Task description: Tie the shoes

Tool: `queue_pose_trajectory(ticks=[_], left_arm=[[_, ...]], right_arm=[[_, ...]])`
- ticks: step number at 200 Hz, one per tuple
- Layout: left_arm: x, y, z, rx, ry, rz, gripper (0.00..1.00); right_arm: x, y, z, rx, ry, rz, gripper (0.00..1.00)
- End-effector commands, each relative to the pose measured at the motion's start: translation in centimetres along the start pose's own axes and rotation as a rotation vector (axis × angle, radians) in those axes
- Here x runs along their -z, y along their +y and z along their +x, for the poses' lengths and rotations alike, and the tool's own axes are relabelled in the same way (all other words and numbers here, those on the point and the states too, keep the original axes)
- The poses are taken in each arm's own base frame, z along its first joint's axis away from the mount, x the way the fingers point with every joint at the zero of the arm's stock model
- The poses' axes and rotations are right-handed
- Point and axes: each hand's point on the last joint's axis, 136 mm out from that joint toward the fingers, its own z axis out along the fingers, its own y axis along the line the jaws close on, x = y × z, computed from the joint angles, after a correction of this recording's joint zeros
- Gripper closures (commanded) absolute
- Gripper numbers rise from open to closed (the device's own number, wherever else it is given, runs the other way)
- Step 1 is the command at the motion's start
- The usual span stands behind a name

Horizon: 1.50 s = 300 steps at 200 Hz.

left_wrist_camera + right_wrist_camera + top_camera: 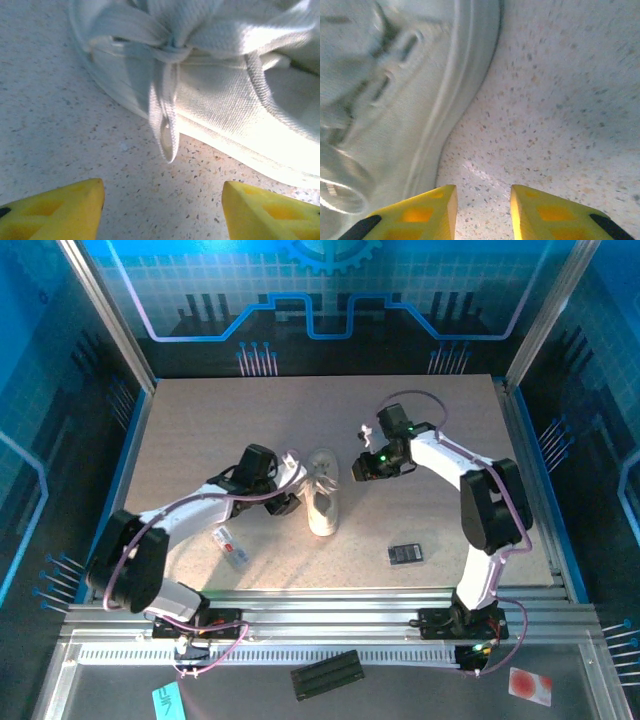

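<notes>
The shoe [322,502] is being flanked by both hands on the speckled tabletop [560,100], its long axis running from near to far. The left hand [162,212] is being held just beside the shoe's left flank, nearer than the right hand [482,212], which is being kept slightly off the shoe's right side. Both are being held apart, the left widely and the right narrowly, with nothing clamped. A flat woven lace loop [167,130] is being left hanging from the knot [172,47], straight ahead of the left hand. This loop is being judged the likeliest next grasp. Coarse canvas is being shown above a smooth pale sole [465,95].
</notes>
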Motion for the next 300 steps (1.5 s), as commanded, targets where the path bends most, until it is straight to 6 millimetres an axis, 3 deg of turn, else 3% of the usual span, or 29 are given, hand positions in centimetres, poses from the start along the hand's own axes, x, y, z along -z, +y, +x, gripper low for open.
queue_pose_trajectory(ticks=[1, 37, 60, 102, 166, 203, 267, 300], left_arm=[[1.9, 0.1, -2.3, 0.075, -0.132, 0.056, 0.44], [2.1, 2.0, -4.7, 0.259, -0.167, 0.092, 0.55], [0.9, 4.4, -5.7, 0.536, -0.126, 0.099, 0.57], [-1.7, 4.0, -7.0, 0.819, -0.187, 0.207, 0.56], [-4.4, 1.2, -6.7, 0.844, -0.14, 0.318, 0.56], [-5.4, 0.2, -6.2, 0.872, -0.117, 0.356, 0.66], [-5.0, -0.8, -6.2, 0.899, -0.135, 0.386, 0.89], [-4.7, -1.0, -6.4, 0.903, -0.154, 0.382, 0.92]], right_arm=[[2.4, 2.1, -2.9, -0.017, -0.101, -0.068, 0.66], [1.3, 5.3, -5.4, -0.083, -0.122, -0.164, 0.63], [-0.6, 6.8, -5.9, -0.144, -0.09, -0.189, 0.59], [-2.4, 7.7, -5.9, -0.237, -0.058, -0.213, 0.59], [-3.6, 7.2, -5.1, -0.312, -0.029, -0.222, 0.57], [-4.2, 7.2, -4.7, -0.339, -0.021, -0.232, 0.58], [-4.9, 7.5, -3.5, -0.353, 0.002, -0.232, 0.57], [-5.3, 7.8, -3.3, -0.364, 0.005, -0.25, 0.57]])
